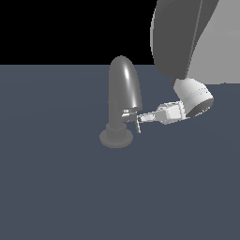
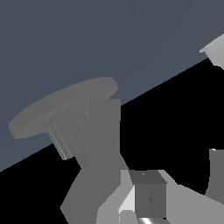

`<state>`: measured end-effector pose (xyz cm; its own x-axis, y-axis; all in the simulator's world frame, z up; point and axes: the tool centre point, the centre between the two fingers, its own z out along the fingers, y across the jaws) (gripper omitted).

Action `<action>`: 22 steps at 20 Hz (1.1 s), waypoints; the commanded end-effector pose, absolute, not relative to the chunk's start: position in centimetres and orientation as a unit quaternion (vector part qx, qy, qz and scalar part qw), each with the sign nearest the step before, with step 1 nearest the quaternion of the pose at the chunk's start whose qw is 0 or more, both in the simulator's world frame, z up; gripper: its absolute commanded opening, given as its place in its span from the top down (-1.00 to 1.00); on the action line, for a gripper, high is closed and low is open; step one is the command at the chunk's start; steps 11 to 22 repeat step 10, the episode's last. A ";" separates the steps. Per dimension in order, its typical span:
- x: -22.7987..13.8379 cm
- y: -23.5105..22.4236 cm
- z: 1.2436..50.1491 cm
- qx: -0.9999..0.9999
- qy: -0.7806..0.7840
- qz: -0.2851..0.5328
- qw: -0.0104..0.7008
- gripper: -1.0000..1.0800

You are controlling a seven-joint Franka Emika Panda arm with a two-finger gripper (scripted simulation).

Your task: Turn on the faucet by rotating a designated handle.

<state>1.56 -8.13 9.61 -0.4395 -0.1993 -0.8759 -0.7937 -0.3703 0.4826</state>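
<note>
The dark grey glossy faucet (image 1: 123, 89) stands upright on its ribbed round base (image 1: 115, 137) on the grey-blue floor. The handle (image 1: 128, 114), a short lever with bright flecks, sticks out of its lower side toward the exterior view's right. My gripper (image 1: 139, 122) reaches in from the exterior view's right and its fingertips sit right at the handle's end. In the wrist view the faucet (image 2: 99, 144) and its base (image 2: 61, 107) are close. The gripper (image 2: 181, 186) has its fingers (image 2: 148, 199) closed together, with nothing between them. I cannot tell whether a finger touches the handle.
The arm's large white-grey link (image 1: 197, 37) hangs over the exterior view's upper right. The wrist (image 1: 194, 98) is beside the faucet. The flat grey-blue floor (image 1: 70, 197) stretches all around the faucet.
</note>
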 end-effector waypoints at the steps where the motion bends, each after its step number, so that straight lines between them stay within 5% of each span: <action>1: 1.4 -7.4 5.2 -0.464 0.535 0.672 0.216 1.00; 22: 1.7 -7.3 3.7 -0.460 0.538 0.674 0.213 1.00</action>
